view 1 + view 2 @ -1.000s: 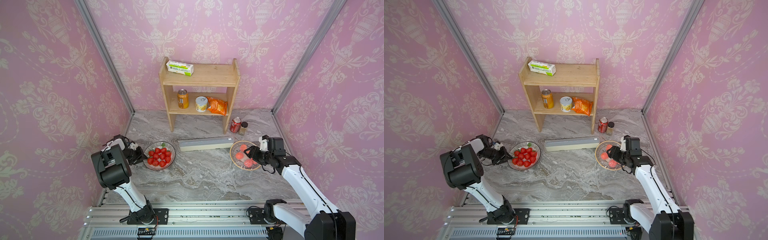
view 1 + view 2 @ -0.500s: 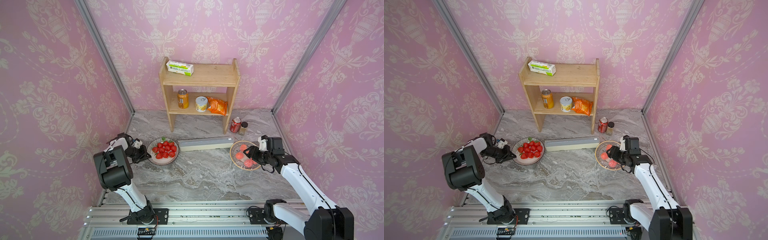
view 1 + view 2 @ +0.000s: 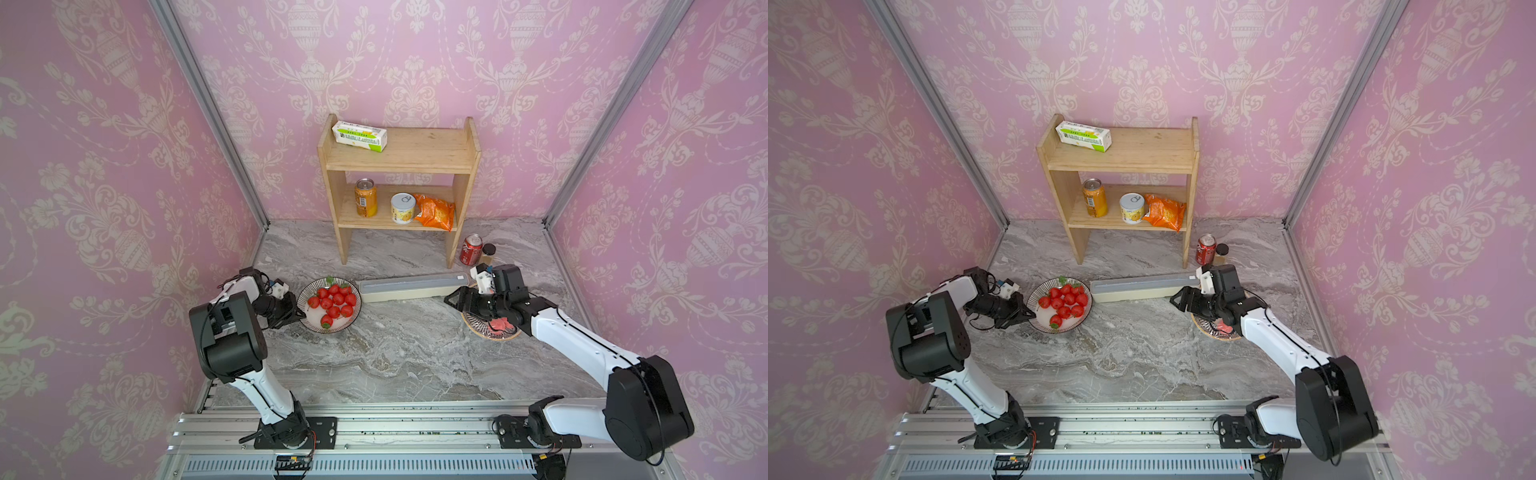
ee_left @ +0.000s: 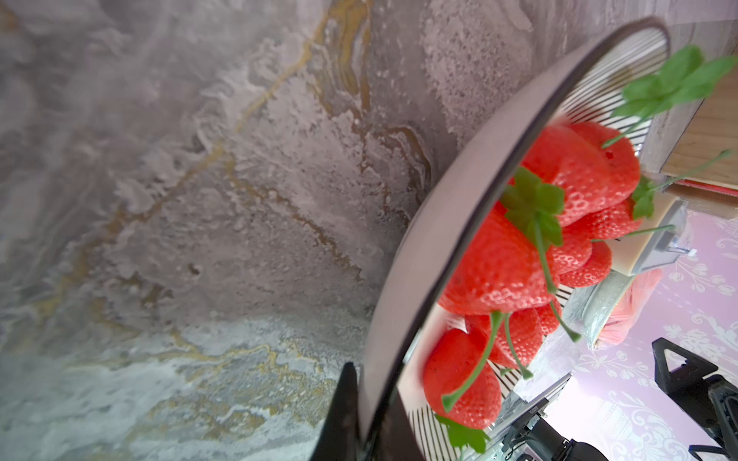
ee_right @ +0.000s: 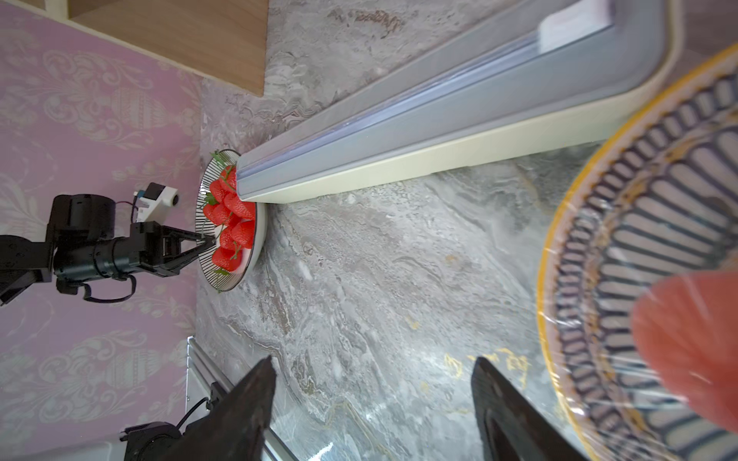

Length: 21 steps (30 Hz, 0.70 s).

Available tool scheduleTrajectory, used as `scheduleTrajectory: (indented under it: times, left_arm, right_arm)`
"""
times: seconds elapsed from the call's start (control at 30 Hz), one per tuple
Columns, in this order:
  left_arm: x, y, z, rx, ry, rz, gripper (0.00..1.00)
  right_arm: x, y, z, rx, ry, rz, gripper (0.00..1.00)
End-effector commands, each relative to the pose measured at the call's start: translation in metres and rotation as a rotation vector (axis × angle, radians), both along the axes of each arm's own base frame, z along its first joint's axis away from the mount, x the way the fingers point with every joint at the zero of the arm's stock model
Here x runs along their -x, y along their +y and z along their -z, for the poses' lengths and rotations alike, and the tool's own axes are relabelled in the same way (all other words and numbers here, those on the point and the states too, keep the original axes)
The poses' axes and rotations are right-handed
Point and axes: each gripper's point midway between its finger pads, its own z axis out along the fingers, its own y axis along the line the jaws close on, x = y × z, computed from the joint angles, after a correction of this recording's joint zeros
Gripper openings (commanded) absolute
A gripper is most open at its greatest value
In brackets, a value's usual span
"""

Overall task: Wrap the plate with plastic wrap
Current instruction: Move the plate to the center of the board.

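**Left gripper clenched on the strawberry plate; right gripper released beside a wrapped plate.**

On the marble tabletop, the left gripper pinches the rim of the strawberry plate. That plate sits just beside the left end of the long cream dispenser box with its greyish lid. At the box's right end, the right gripper hangs with jaws apart and empty at the edge of a yellow-rimmed striped plate. There, clear crinkly plastic wrap covers pink fruit pieces.

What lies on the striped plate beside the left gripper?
Red strawberries with green stems lie piled on the striped plate. They hide its middle and anything beneath them.
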Motion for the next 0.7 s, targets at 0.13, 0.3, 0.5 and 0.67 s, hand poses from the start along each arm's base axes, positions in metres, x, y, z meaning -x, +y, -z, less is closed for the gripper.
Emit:
scheduleTrajectory:
  times: [0.13, 0.3, 0.5, 0.67]
  left_arm:
    - [0.03, -0.021, 0.01, -0.017, 0.121, -0.047, 0.0]
    - [0.029, -0.025, 0.008, 0.008, 0.12, -0.107, 0.0]
    - [0.03, -0.024, 0.007, -0.001, 0.122, -0.119, 0.0]
    - [0.031, -0.027, 0.005, 0.001, 0.122, -0.12, 0.0]
  right_arm:
    - [-0.047, 0.098, -0.018, -0.1, -0.088, -0.071, 0.85]
    - [-0.073, 0.14, -0.003, -0.121, -0.075, -0.054, 0.87]
    - [-0.089, 0.176, 0.01, -0.133, -0.056, -0.058, 0.87]
    - [-0.108, 0.182, 0.022, -0.098, -0.065, -0.055, 0.87]
